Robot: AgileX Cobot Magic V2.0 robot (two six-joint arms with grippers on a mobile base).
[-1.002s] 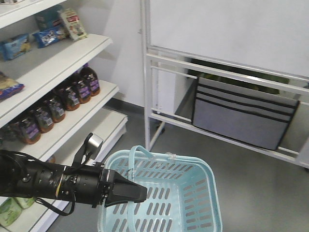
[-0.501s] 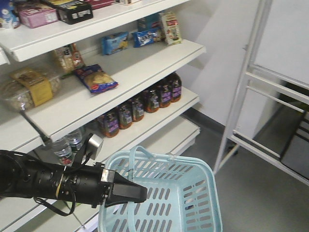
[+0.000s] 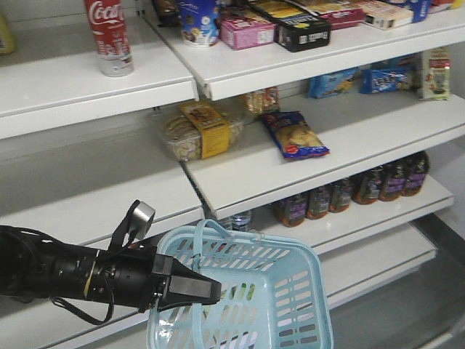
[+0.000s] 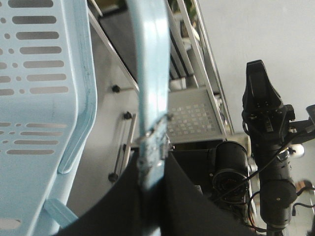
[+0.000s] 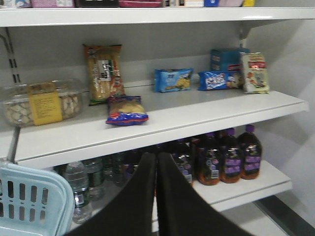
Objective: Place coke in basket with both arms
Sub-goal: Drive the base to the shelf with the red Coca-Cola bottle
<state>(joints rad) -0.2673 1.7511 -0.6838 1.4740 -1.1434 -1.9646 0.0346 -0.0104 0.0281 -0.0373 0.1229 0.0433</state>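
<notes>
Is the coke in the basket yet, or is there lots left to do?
Not yet. Done: the left gripper is clamped on the basket by its handle, holding it up by the shelves. In hand: the right gripper is shut and empty, pointing at the shelves. Left: the coke stands untouched on the top shelf; it needs grabbing and dropping in.

Left tool (image 4: 153, 160) clamped tight; right tool (image 5: 156, 157) closed.

white "Coca" script on the red coke (image 3: 109, 36), upper shelf (image 3: 65, 87)
</notes>
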